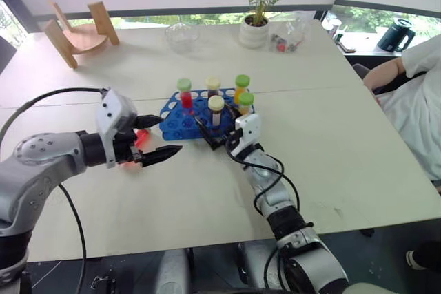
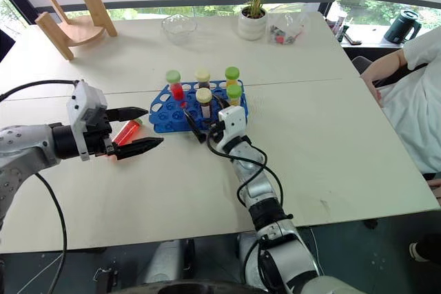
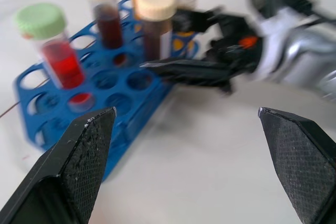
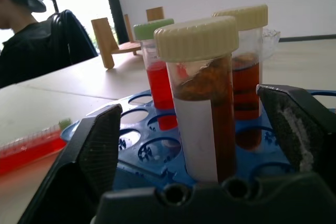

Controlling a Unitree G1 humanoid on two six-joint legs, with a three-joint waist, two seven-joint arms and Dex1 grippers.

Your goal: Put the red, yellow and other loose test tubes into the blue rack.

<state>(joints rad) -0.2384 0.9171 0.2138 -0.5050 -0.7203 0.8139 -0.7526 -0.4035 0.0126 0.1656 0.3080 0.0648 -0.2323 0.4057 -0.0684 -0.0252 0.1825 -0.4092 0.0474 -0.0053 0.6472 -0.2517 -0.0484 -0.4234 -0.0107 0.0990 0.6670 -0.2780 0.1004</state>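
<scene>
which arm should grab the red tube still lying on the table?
Left, probably. The left gripper is open with the lying red tube on the table below it. The right gripper, also open, sits at the blue rack around the cream-capped brown tube.

Your robot's arms are silver-grey metal with black joints — each wrist carries a white block. The left gripper [image 1: 157, 137] has black pointed fingers [image 3: 79, 156], textured inside. Black cables loop along both arms.

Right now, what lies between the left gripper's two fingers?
Nothing; in the right eye view, a red tube lies on the table below the open left gripper's fingers, untouched, just short of the blue rack.
</scene>
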